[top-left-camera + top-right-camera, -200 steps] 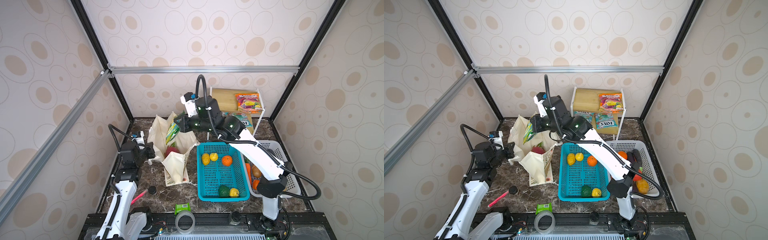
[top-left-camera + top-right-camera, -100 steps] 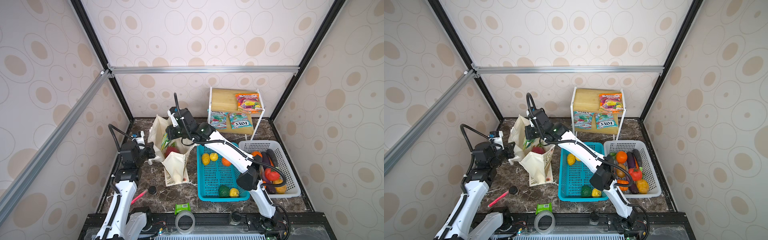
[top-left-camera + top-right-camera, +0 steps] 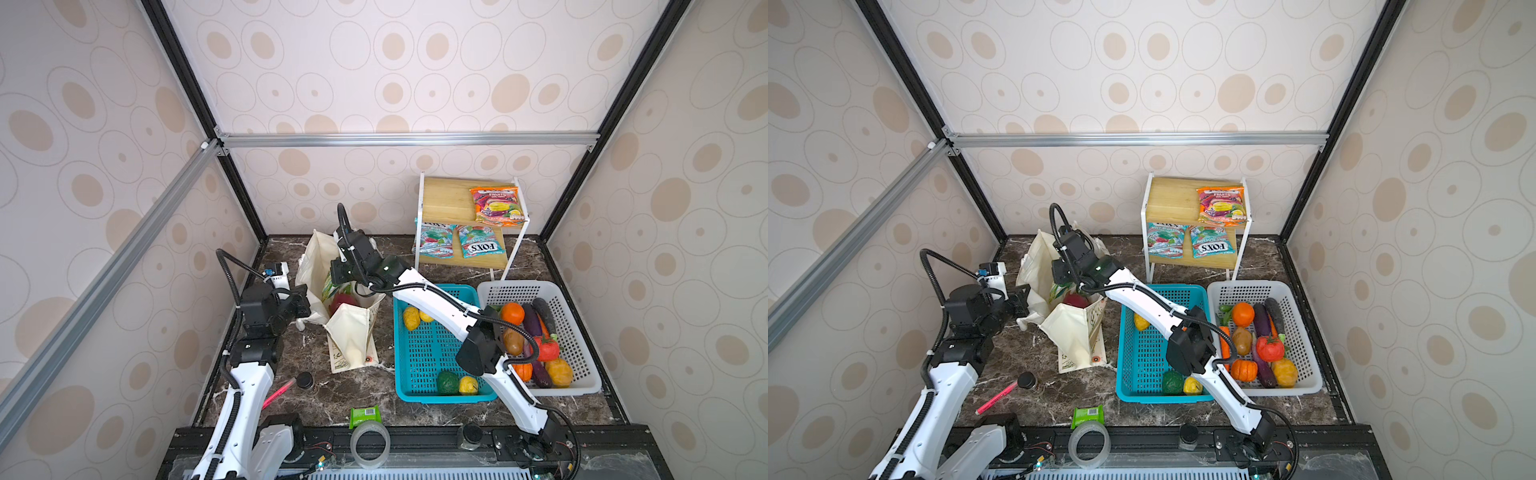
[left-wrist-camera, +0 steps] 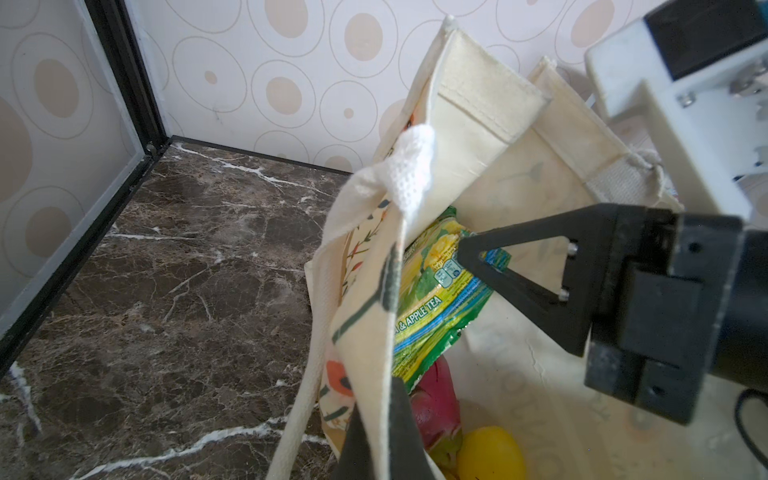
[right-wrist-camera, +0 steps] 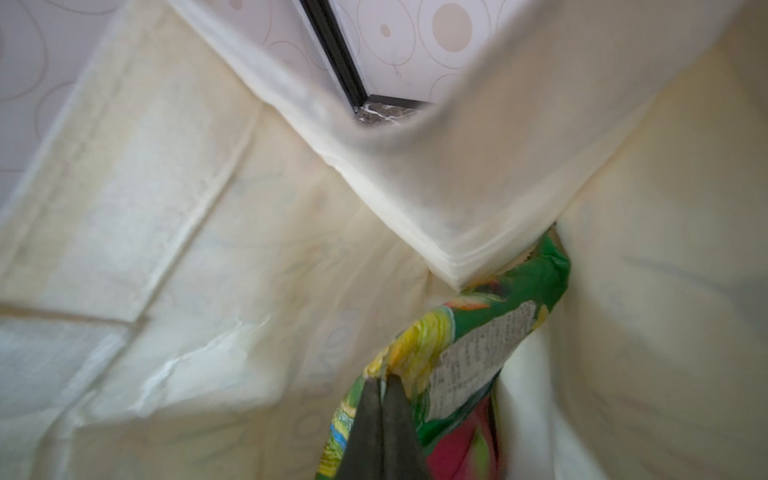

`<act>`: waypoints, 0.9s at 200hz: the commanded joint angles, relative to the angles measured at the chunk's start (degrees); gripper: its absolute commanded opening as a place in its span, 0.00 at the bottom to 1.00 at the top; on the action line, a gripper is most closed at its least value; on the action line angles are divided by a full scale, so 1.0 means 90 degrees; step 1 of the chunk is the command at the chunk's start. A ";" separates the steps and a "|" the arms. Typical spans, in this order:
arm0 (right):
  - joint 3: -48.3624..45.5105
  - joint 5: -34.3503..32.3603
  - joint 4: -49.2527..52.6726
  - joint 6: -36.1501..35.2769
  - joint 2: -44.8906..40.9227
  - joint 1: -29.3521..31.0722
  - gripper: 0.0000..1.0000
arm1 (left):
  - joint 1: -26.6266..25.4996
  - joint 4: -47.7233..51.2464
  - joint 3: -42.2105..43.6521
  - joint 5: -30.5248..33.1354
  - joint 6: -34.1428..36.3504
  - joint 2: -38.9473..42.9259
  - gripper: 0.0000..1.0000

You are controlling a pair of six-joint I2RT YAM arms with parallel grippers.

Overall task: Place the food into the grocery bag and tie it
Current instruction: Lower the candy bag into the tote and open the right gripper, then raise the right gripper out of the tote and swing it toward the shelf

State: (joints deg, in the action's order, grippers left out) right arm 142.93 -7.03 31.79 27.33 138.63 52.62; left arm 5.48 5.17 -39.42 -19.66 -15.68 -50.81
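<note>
Lowered into grocery bag (image 4: 469, 124), green packet (image 4: 432, 299) half hides dragon fruit (image 4: 436, 403)

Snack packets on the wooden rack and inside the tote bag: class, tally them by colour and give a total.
On the rack, top shelf, orange packet: 1
Lower shelf, teal packets: 2
Inside the tote bag, green packet: 1
Total: 4

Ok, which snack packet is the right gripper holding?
The green packet, pinched by the right gripper inside the bag. The orange packet and both teal packets lie untouched on the shelf.
</note>
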 commanded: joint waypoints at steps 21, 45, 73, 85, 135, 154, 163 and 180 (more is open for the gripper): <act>-0.0367 -0.0960 0.0523 0.0051 -0.0201 -0.0059 0.13 | 0.0032 -0.0328 -0.0060 -0.0088 0.0010 0.0099 0.00; -0.0774 -0.1171 0.0508 -0.0207 -0.0701 0.0046 0.52 | 0.0028 -0.0344 -0.0069 -0.0139 -0.0013 0.0073 0.00; -0.0939 -0.1472 0.0691 -0.0474 -0.1279 0.0232 0.74 | 0.0032 -0.0376 -0.0051 -0.0184 -0.0049 0.0069 0.00; -0.1116 -0.1358 0.0738 -0.0342 -0.1601 0.0243 0.76 | 0.0027 -0.0403 -0.0042 -0.0205 -0.0082 0.0058 0.00; -0.3374 -0.1287 -0.0544 -0.0163 -0.3384 0.0239 0.80 | 0.0028 -0.0467 -0.0015 -0.0335 -0.0142 0.0011 0.00; -0.3811 -0.1608 -0.0645 -0.0189 -0.3680 0.0232 0.84 | 0.0028 -0.0488 0.0002 -0.0358 -0.0161 -0.0015 0.00; -0.3791 -0.1788 -0.0460 -0.0207 -0.3680 0.0204 0.86 | 0.0031 -0.0504 -0.0005 -0.0387 -0.0162 -0.0028 0.00; -0.3608 -0.1883 0.0040 -0.0210 -0.3554 0.0120 0.87 | 0.0035 -0.0496 -0.0008 -0.0408 -0.0167 -0.0052 0.00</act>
State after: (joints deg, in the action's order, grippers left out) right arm 110.83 -20.71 28.25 25.43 104.57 54.50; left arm 5.48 3.46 -38.92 -21.74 -17.15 -51.22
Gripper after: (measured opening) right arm 0.870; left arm 0.048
